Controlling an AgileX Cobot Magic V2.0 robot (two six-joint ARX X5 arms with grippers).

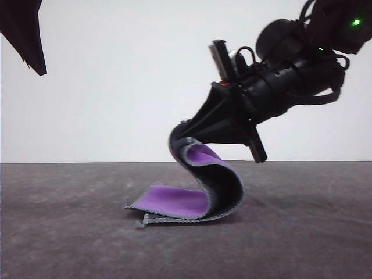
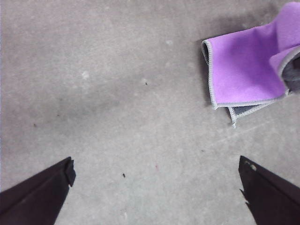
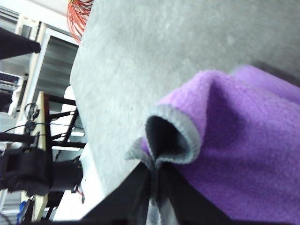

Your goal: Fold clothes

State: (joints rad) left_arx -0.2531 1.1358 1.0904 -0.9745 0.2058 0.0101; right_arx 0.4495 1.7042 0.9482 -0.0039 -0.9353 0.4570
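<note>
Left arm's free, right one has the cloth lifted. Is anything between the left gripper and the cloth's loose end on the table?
Nothing visible. The left gripper is open over bare table, and the cloth lies beyond it with only tabletop between. The right gripper pinches the raised edge.

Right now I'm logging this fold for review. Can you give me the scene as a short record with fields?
surface: grey table
cloth: purple side up, charcoal side under, one edge lifted, the rest lying on the table in an S-curve
right gripper: shut on the cloth's raised edge
left gripper: open, above bare table, apart from the cloth
fold: not yet done
</note>
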